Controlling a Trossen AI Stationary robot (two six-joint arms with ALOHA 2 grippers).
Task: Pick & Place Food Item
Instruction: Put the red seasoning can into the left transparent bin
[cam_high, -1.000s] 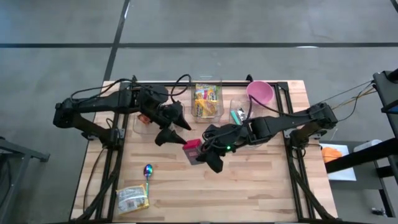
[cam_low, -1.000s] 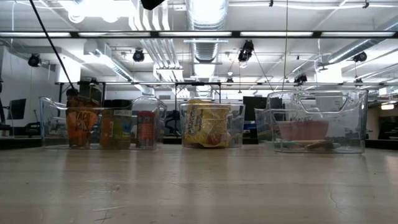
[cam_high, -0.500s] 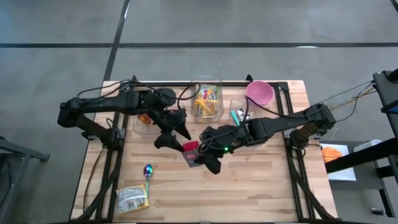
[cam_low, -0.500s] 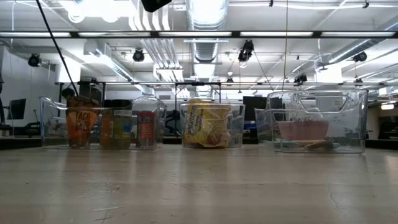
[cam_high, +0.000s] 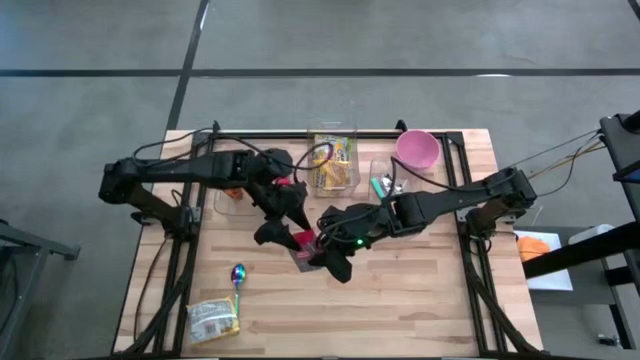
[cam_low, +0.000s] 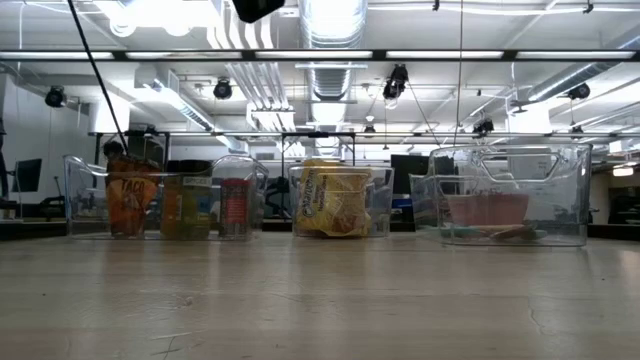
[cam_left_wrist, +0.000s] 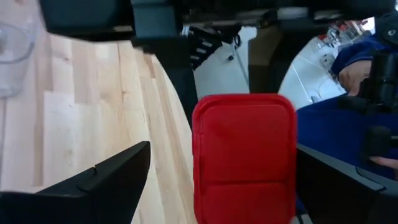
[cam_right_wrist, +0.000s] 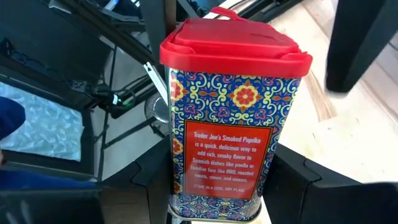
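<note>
wooden table (cam_high: 420, 290), paprika tin (cam_right_wrist: 233, 118) clamped in right gripper (cam_high: 322, 250), between open left gripper (cam_high: 283, 222) fingers

Bright, even light from ceiling lamps (cam_low: 150, 12) glares white in the low view — shadows stay soft, and the red lid (cam_left_wrist: 244, 155) nearest the left wrist camera blurs.

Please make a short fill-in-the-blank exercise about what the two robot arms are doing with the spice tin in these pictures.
1. The patterned metal paprika tin has a plastic lid of ____ colour.
2. The tin is held between the fingers of the ____ gripper.
3. The left gripper has its fingers ____ on either side of the tin's lid.
4. The round pink bowl stands near the ____ edge of the wooden table in the high view.

Missing words: red; right; open; far
</note>
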